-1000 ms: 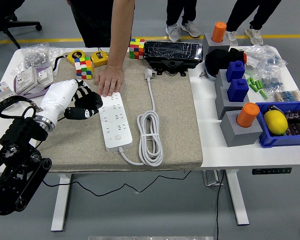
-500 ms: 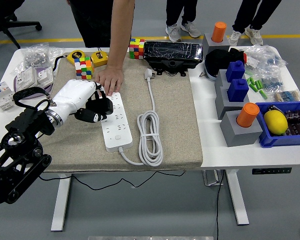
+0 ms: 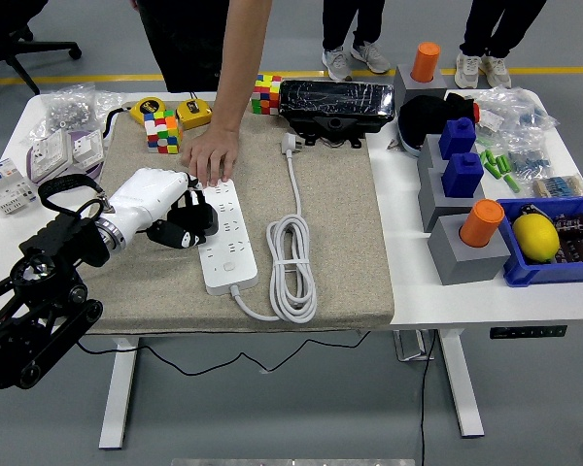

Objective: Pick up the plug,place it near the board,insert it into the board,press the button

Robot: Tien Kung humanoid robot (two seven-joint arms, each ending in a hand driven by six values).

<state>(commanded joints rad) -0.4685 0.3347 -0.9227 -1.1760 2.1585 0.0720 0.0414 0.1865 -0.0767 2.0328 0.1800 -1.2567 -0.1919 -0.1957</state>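
Lowered since earlier, the left robot hand now rests fingers curled around a black plug at the white board's left edge. A person's hand presses the board's far end.

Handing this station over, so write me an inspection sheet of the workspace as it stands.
Surface: white table with a beige mat over its middle.
Job's things: white power strip on the mat; its white plug lies unplugged at the mat's far end.
Clutter: puzzle cubes, tape measure, black case, grey and blue blocks, lemon in a blue bin.
Hands: left hand at the strip's left edge, curled on something dark; right not seen. A person's hand presses the strip's far end.
Cables: white cord coiled right of the strip.
Surroundings: people standing behind the table.
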